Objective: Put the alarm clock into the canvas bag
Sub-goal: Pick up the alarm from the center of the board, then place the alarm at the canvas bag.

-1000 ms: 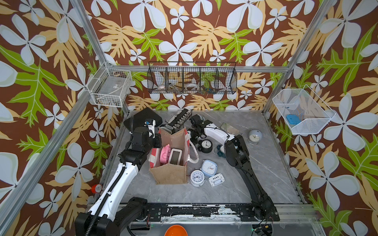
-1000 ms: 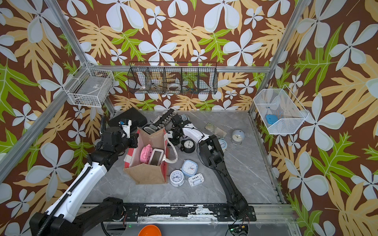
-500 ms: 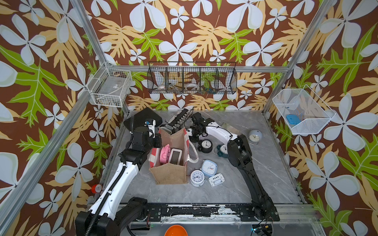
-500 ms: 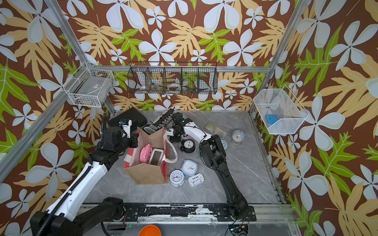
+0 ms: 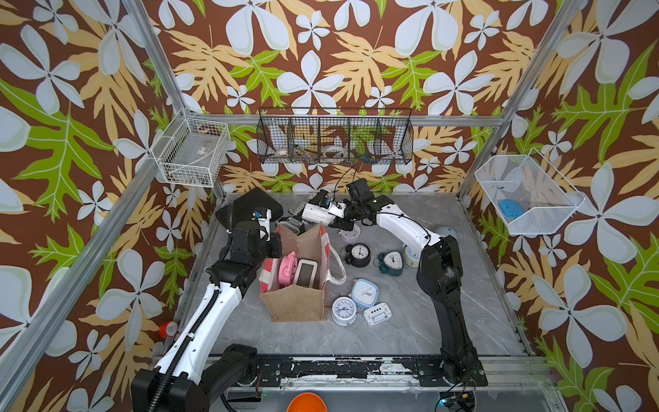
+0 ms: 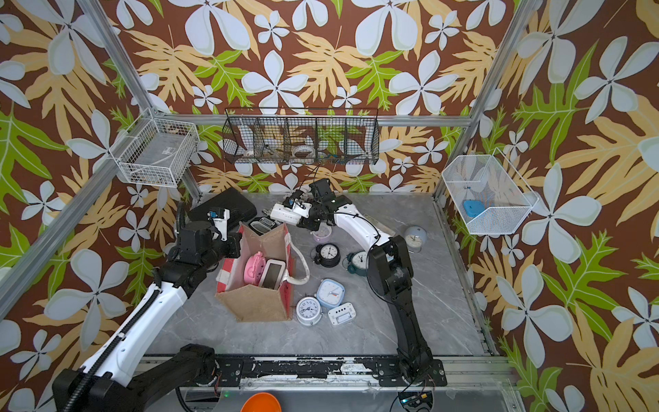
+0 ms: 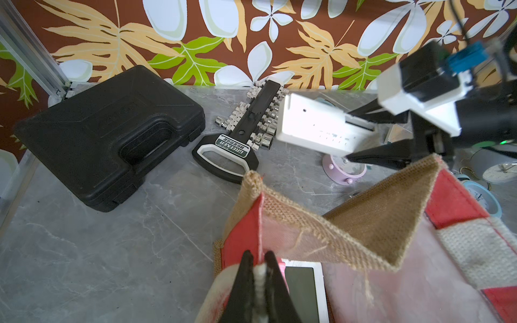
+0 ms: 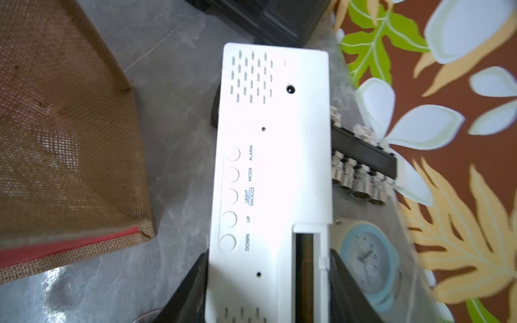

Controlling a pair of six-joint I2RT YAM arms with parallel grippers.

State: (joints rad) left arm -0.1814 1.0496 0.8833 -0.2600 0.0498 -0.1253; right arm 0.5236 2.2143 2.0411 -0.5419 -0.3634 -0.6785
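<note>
Gripping the white alarm clock (image 8: 274, 156) with the right pincer (image 8: 268, 282), in the air just behind the canvas bag (image 5: 299, 303). Clamping the bag's striped rim with the clenched left pincer (image 7: 258, 276).

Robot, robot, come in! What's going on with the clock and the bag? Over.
Left gripper shut on bag edge. Right gripper shut on white clock, raised beyond bag's far side, not in yet. Pink clock already inside.

The left arm (image 5: 221, 306) and right arm (image 5: 399, 223) pair glossy white shells with bulky black joints, a ribbed black hose (image 5: 160, 385) runs along the left, each wrist's white camera block (image 5: 262, 215) carries a blue plug, and the left gripper (image 7: 258, 255) has tapered black fingers (image 7: 241, 279).
</note>
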